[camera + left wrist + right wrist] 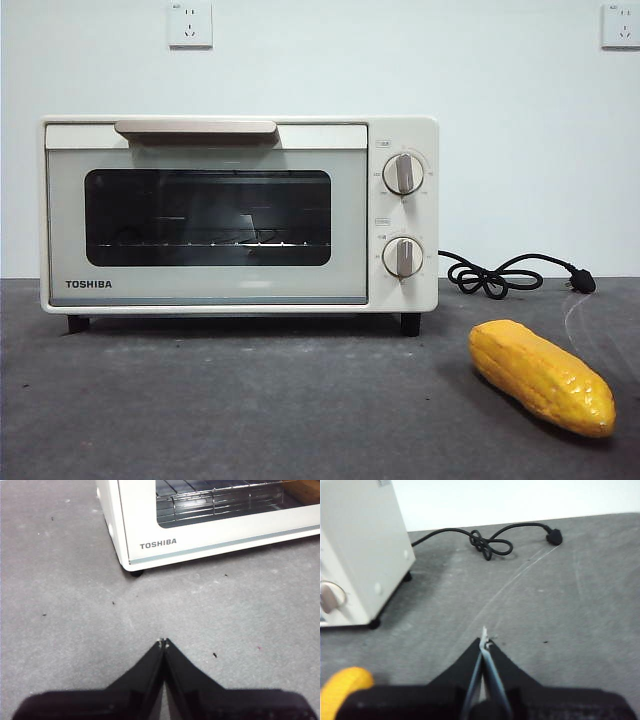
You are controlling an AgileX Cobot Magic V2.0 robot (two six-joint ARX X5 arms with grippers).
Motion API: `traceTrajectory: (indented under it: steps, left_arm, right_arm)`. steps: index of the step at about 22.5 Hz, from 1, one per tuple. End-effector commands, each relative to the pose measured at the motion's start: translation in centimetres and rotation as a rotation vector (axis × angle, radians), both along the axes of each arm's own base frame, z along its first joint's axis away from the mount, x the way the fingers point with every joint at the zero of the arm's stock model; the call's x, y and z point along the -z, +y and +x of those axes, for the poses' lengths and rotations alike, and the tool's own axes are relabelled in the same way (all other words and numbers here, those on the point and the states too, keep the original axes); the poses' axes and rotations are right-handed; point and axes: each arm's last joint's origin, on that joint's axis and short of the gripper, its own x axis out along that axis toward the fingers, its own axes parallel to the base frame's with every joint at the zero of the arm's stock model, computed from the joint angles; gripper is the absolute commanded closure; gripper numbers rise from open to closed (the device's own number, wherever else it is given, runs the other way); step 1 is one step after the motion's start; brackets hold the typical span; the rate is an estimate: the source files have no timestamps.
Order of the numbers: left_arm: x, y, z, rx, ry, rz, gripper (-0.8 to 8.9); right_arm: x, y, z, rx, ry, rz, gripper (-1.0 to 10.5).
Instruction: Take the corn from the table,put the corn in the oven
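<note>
Presently: right claw pressed together, empty, above the desk near the corn; left claw likewise together, before the oven. Corn lies off the oven's knob-side corner. Likely stiff, light, bumpy; grip mid-cob.

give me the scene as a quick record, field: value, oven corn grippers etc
oven: cream-white boxy TOSHIBA toaster oven with dark glass door shut, standing on the table
corn: yellow-orange bumpy corn cob lying on the table in front of the oven's knob side, apart from it
table: dark grey mottled stone-like surface
cord: black power cord knotted, plug lying unplugged on the table
left gripper: shut, empty, above the table near the oven's logo corner
right gripper: shut, empty, near the corn
task state: corn not yet picked up
</note>
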Motion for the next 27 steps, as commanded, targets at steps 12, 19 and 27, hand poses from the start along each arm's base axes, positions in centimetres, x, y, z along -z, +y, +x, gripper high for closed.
traceTrajectory:
  steps: [12, 19, 27]
  left_arm:
    - [-0.2, -0.5, 0.0, -0.072, 0.173, -0.635, 8.17]
    - [-6.5, -0.7, 0.1, 0.084, -0.002, -0.686, 8.17]
    - [-17.8, -0.8, -0.2, 0.185, -0.226, -0.661, 8.17]
  right_arm:
    - [0.2, 0.1, 0.0, 0.063, 0.058, 0.568, 9.5]
    - [-5.2, 0.4, -1.2, -0.072, -0.076, 0.553, 9.4]
    - [-14.6, 0.8, -3.3, -0.246, -0.242, 0.435, 9.4]
